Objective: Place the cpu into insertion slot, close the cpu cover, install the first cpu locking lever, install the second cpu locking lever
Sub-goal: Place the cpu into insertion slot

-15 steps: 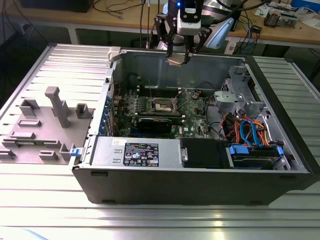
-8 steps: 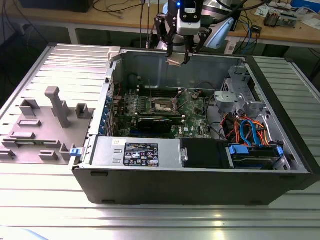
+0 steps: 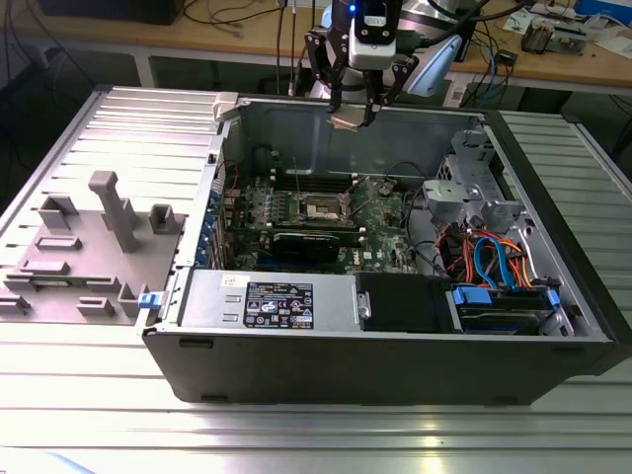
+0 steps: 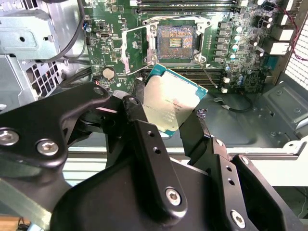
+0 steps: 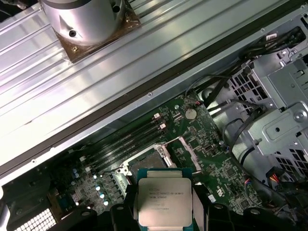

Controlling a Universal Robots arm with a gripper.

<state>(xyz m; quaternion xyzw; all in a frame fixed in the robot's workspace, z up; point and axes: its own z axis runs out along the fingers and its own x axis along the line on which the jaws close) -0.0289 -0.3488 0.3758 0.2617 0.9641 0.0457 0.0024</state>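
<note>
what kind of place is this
Probably a robotics lab or test bench: an open computer case sits on a ribbed metal table, a gripper holds a cpu above the motherboard, and a wooden bench strewn with cables stands behind.

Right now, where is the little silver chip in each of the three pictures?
Exterior view: the cpu hangs in the pincer, over the case's far wall.
Second wrist view: the cpu, tilted, in the pincer near the socket.
First wrist view: the cpu, print showing, in the pincer.
Shared landmark: the empty socket.
</note>
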